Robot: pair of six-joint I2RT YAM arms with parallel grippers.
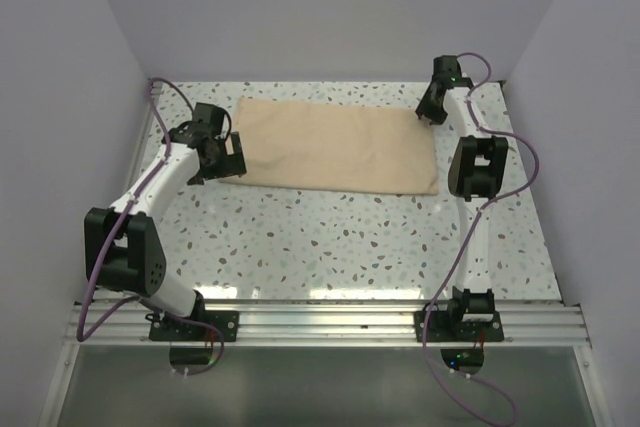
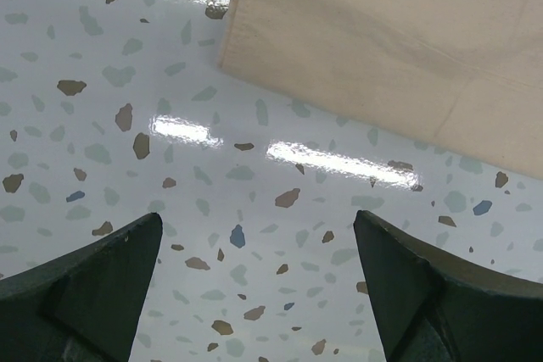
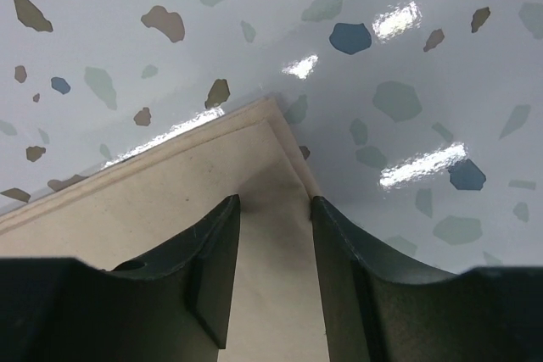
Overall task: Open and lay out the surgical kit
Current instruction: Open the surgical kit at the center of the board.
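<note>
The surgical kit lies as a flat, folded beige cloth wrap across the far half of the table. My left gripper hovers at the wrap's near left corner. In the left wrist view it is wide open over bare tabletop, with the cloth ahead and to the right. My right gripper is down at the wrap's far right corner. In the right wrist view its jaws stand partly closed astride the layered cloth corner, with a gap still showing and the cloth lying flat between the fingers.
The speckled tabletop ends at a grey back wall and side walls close to the wrap. Both arm bases sit on the metal rail at the near edge, with purple cables looping beside them.
</note>
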